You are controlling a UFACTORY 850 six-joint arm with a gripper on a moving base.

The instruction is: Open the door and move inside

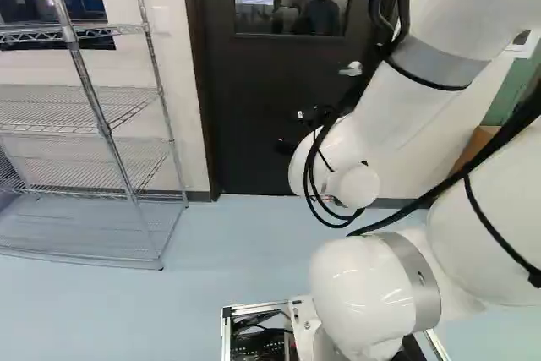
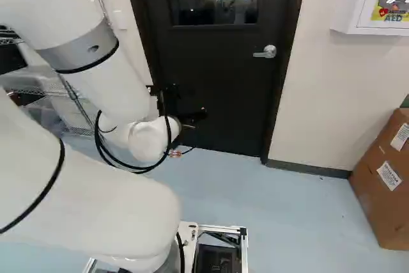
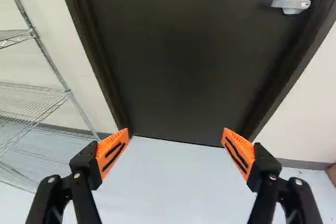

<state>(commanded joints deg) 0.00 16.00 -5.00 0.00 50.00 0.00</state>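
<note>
**Door (image 2: pixel 211 71) shut, lever handle (image 2: pixel 269 52) untouched: the approach comes first**

At the left of the left base view, a wire shelving rack (image 1: pixel 103 124) stands beside the doorway. Next comes the arm (image 2: pixel 102 81), its tool (image 3: pixel 175 136) released, orange pads (image 3: pixel 112 151) spread wide with nothing between them. The dark door, windowed in its upper part, fills the frame ahead of the tool. Its silver lever handle sits near the right-hand jamb (image 2: pixel 284 75) in the right base view, well apart from the tool.

The step in hand looks like lining up for the handle. The next move likely calls for raising the tool and shifting it toward that jamb, then pressing the lever down. Opening and driving inside both remain to be done.
</note>
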